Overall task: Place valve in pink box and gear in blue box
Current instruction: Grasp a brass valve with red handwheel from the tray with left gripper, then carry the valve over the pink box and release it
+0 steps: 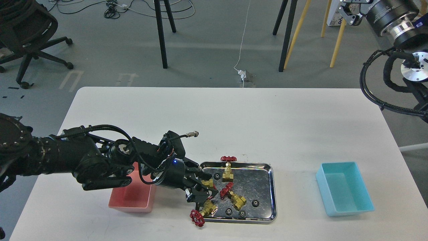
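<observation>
Four valves in view, all on or at the steel tray in the lower centre of the frame. Nearest: one valve hangs over the tray's lower left corner, red handwheel out on the desk. Next up, a valve lies on its side mid-tray. A third valve sits at the tray's left edge, right in the left hand; brass body shows between the fingers, handwheel hidden. Fingers are about half open and appear to be closing on it, but can't tell if there's firm contact. Fourth valve lies on its side at the tray's upper edge, handwheel to the back.

Gears: black toothed wheels scattered on the tray, one gear lower right, two more along the bottom edge, one near the upper left by the hand.

Pink box sits lower left of frame, just left of the tray, partly under the left arm. Nothing visible inside the part that shows. Blue box sits lower right, well apart from the tray, looks empty.

Right hand is up in the upper right corner of the frame, off the desk, seen small; can't tell wide or narrow.
</observation>
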